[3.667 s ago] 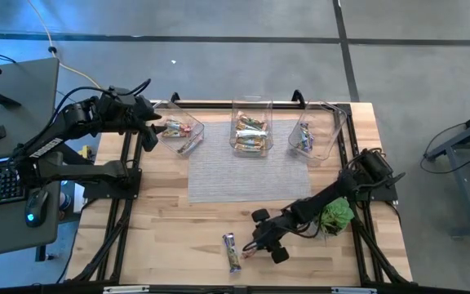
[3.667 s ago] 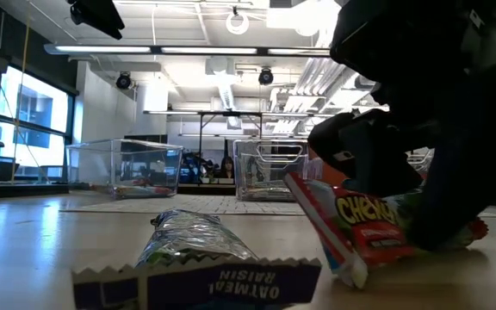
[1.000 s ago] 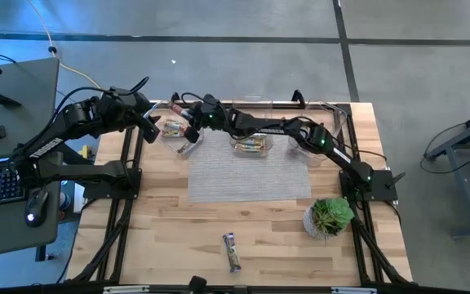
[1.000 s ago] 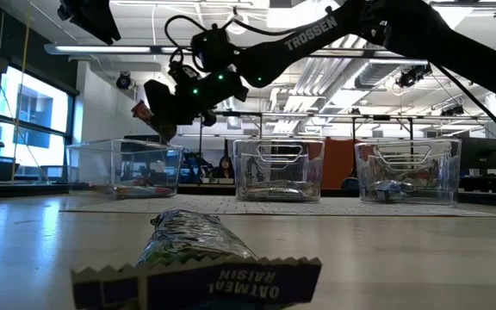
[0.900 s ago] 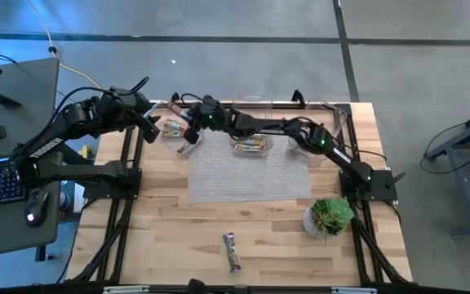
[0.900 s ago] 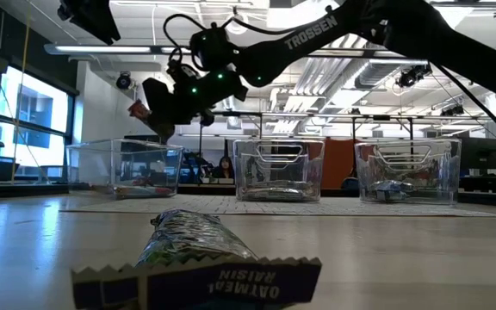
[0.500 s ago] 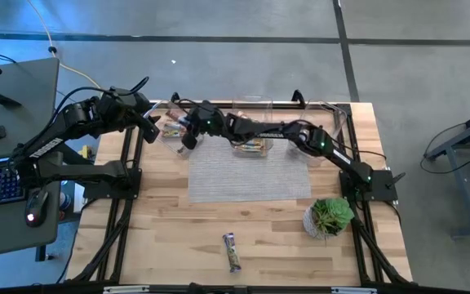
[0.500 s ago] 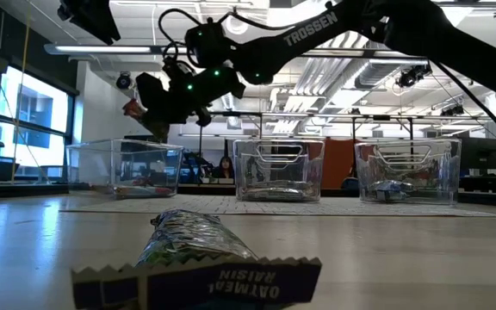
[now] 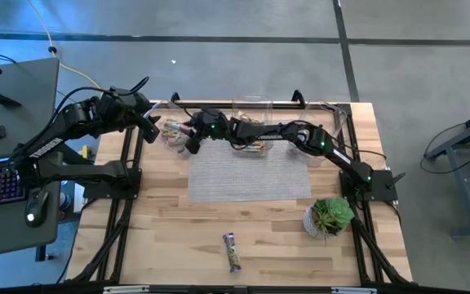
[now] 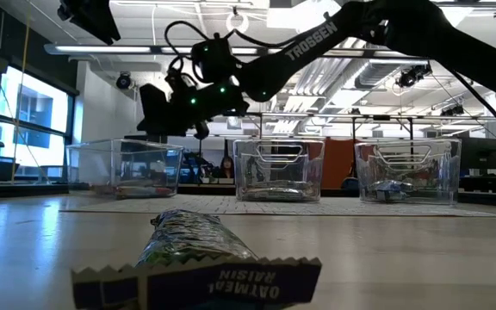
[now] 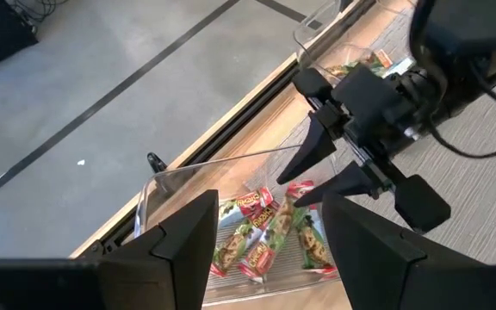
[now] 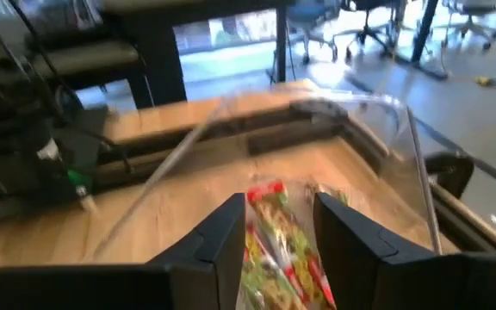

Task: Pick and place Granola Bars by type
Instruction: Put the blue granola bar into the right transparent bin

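Note:
My right gripper [image 9: 188, 139] reaches across the table and hangs open over the left clear bin [image 9: 163, 114]. A red-and-green granola bar [image 12: 275, 237] shows beyond its spread fingers, among several like bars lying in that bin [image 11: 261, 237]. The middle bin [image 9: 251, 135] and the right bin [image 9: 312, 139] hold other bars. One silver-wrapped bar [image 9: 232, 251] lies flat on the wood near the front edge. My left gripper [image 9: 149, 124] waits open at the table's far left, above the left bin. My right gripper has nothing between its open fingers, which point nearly level toward the table's left.
A grey mat [image 9: 247, 167] lies in front of the three bins. A small green potted plant [image 9: 330, 216] stands at the right, beside the right arm's base. Bare wood lies around the lone bar [image 10: 196, 250].
My right gripper has risen from the table's front to over the left bin. The red bar that stuck out at its fingertips in the low view no longer shows there.

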Controlling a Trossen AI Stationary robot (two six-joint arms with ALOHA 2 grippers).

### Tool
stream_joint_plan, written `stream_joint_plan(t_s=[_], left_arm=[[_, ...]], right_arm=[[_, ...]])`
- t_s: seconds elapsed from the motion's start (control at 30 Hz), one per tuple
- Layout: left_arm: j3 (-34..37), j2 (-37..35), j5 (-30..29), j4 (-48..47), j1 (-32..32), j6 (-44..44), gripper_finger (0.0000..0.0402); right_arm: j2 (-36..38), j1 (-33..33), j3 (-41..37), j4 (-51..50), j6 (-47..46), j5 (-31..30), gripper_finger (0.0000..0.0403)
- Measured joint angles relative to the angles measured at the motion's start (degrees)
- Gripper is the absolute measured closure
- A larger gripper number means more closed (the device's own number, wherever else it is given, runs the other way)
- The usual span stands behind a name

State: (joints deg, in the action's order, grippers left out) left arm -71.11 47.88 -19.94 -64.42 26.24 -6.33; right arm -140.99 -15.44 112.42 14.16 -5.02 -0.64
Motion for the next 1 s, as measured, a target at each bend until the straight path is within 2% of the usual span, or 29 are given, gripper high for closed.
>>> stream_joint_plan(t_s=[0.1,0.27,0.37,0.43,0.5,0.63,0.77,0.9,1.0], left_arm=[[0.0,0.0,0.0,0.0,0.0,0.0,0.0197],[0.0,0.0,0.0,0.0,0.0,0.0,0.0197],[0.0,0.0,0.0,0.0,0.0,0.0,0.0197],[0.0,0.0,0.0,0.0,0.0,0.0,0.0197],[0.0,0.0,0.0,0.0,0.0,0.0,0.0197],[0.0,0.0,0.0,0.0,0.0,0.0,0.0197],[0.0,0.0,0.0,0.0,0.0,0.0,0.0197],[0.0,0.0,0.0,0.0,0.0,0.0,0.0197],[0.0,0.0,0.0,0.0,0.0,0.0,0.0197]], right_arm=[[0.0,-0.1,-0.8,5.6,0.2,2.3,0.0279],[0.2,0.3,-0.7,18.8,2.3,11.9,0.0278],[1.9,1.3,-0.7,18.2,3.2,17.4,0.0278],[4.0,2.6,-0.7,13.2,5.6,19.2,0.0278],[6.9,4.4,-0.7,3.2,9.3,18.6,0.0278],[13.8,9.1,-0.7,-20.3,17.2,9.2,0.0278],[19.0,13.2,-0.7,-39.5,13.4,2.6,0.0278],[21.8,17.4,-0.7,-51.2,10.6,2.7,0.0278],[22.1,20.9,-0.7,-56.6,12.6,4.9,0.0279]])
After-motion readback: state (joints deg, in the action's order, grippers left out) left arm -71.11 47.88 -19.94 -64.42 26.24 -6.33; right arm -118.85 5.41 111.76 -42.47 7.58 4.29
